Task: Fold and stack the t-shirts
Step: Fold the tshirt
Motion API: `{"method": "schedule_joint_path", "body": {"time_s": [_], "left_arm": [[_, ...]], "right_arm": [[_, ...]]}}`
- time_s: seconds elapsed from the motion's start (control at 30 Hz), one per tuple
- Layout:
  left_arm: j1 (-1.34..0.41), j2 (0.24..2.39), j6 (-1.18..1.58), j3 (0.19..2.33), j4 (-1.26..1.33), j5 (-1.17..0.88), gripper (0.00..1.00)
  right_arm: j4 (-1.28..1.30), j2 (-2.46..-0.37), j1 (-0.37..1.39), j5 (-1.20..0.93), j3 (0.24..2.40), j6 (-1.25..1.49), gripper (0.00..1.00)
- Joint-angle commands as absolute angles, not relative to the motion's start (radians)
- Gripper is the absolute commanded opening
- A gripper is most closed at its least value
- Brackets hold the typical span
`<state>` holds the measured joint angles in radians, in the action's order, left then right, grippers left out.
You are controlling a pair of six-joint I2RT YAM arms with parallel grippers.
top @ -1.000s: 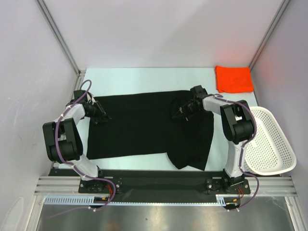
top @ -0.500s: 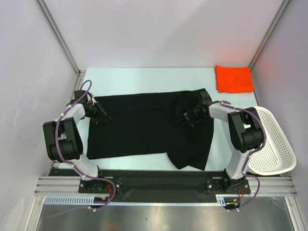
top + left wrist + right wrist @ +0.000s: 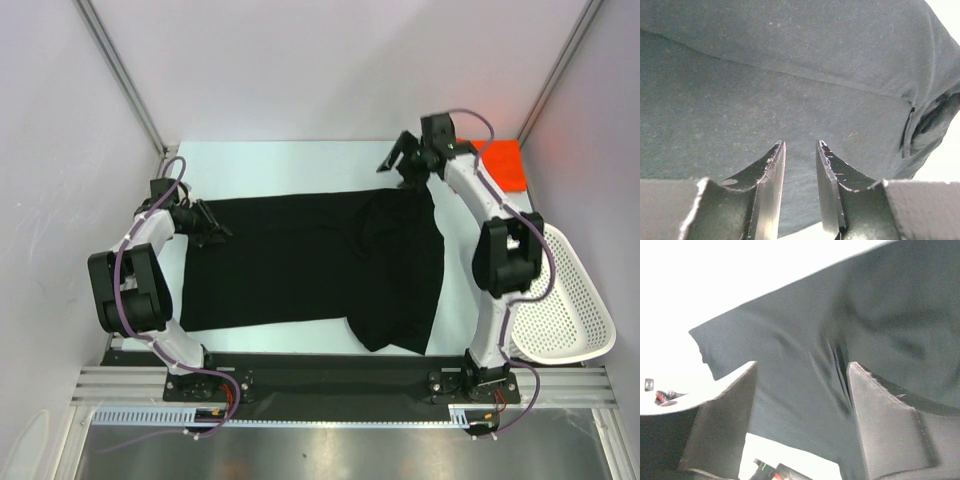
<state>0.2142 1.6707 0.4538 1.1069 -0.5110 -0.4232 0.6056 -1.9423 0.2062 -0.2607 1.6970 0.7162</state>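
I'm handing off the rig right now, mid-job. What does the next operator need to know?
Left gripper: jaws slightly apart, empty, at the black t-shirt's left edge.
Right gripper: wide open, empty, raised above that shirt's far right corner.
The black t-shirt lies spread on the table, its right part folded over itself. The orange t-shirt sits folded at the far right corner.
Left to do: finish folding the black one, then stack both.

White panel walls [image 3: 330, 70] on three sides; aluminium corner posts [image 3: 120, 75]; pale surface [image 3: 300, 165], evenly lit; slotted metal rail [image 3: 340, 385] along near edge.
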Motion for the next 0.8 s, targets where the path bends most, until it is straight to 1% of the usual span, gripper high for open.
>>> {"method": "schedule_joint_path", "body": {"time_s": [0.0, 0.03, 0.07, 0.17, 0.27, 0.43, 0.5, 0.6, 0.63, 0.67, 0.77], "left_arm": [[0.213, 1.681, 0.492, 1.146, -0.497, -0.468, 0.36], [0.213, 1.68, 0.491, 1.146, -0.499, -0.466, 0.36], [0.213, 1.675, 0.488, 1.146, -0.5, -0.465, 0.36], [0.213, 1.666, 0.482, 1.129, -0.497, -0.468, 0.36], [0.213, 1.66, 0.477, 1.112, -0.494, -0.466, 0.36], [0.215, 1.664, 0.477, 1.106, -0.488, -0.469, 0.36], [0.215, 1.666, 0.477, 1.103, -0.485, -0.469, 0.36], [0.215, 1.663, 0.473, 1.1, -0.486, -0.466, 0.36], [0.215, 1.661, 0.471, 1.1, -0.486, -0.465, 0.36], [0.213, 1.661, 0.468, 1.1, -0.488, -0.462, 0.36], [0.216, 1.663, 0.459, 1.098, -0.491, -0.459, 0.36]], "right_arm": [[0.774, -2.133, 0.261, -0.163, 1.928, 0.595, 0.72], [0.817, -2.179, 0.267, -0.149, 1.992, 0.585, 0.7], [0.859, -2.263, 0.276, -0.129, 2.119, 0.578, 0.68], [0.933, -2.345, 0.296, -0.089, 2.245, 0.561, 0.66], [0.927, -2.378, 0.305, -0.086, 2.249, 0.558, 0.68], [0.937, -2.396, 0.316, -0.069, 2.229, 0.554, 0.68], [0.931, -2.396, 0.316, -0.064, 2.212, 0.561, 0.64], [0.931, -2.401, 0.319, -0.064, 2.206, 0.566, 0.54], [0.933, -2.404, 0.319, -0.064, 2.206, 0.568, 0.5], [0.934, -2.405, 0.319, -0.064, 2.204, 0.569, 0.43], [0.94, -2.405, 0.319, -0.054, 2.206, 0.571, 0.4]]}}
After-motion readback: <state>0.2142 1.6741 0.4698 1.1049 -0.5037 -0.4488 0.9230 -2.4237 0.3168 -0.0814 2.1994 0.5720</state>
